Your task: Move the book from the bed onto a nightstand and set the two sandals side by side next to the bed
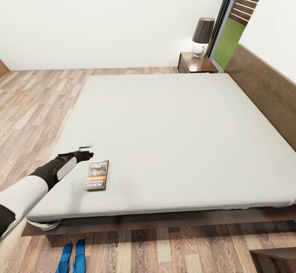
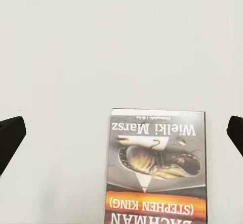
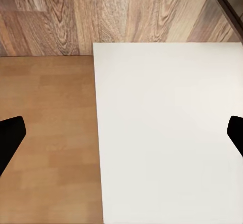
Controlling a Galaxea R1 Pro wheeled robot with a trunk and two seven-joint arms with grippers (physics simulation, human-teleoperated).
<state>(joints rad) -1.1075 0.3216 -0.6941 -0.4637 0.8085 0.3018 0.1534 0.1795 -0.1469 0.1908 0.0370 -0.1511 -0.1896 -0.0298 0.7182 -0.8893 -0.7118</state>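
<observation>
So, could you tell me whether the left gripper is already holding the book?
No, the left gripper is open beside the book, which lies flat on the bed.

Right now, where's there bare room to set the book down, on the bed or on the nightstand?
The mattress is bare from the book across to the headboard. The nightstand is tighter: a lamp stands on its top, leaving a bare strip in front. The left tool hangs beside the book.
</observation>
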